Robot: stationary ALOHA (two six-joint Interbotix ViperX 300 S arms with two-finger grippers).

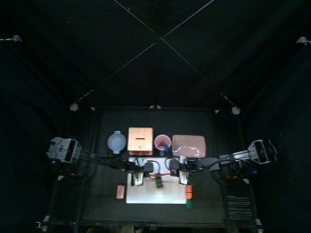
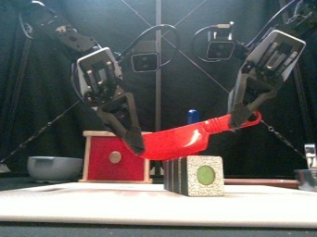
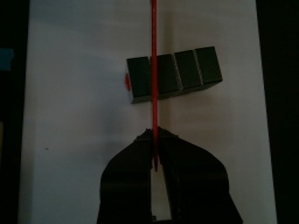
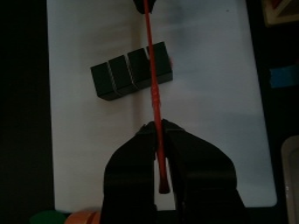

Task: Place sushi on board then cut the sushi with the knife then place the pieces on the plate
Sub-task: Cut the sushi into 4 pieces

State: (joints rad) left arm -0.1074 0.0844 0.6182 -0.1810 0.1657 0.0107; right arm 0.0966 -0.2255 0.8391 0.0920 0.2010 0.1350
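Holding knife [image 2: 186, 140] above sushi [image 2: 198, 175], right tool [image 4: 158, 131]

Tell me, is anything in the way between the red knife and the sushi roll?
No, nothing visible. The left pincer and the right pincer hold the red knife by its ends, right over the sushi roll on the white board. Only empty air shows between blade and roll.

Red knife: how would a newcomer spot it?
Find the white cutting board at the table's front, with a dark green toy sushi roll on it. Over that roll hangs the red plastic toy knife, alone in being held aloft, the left hand and the right hand gripping its ends.
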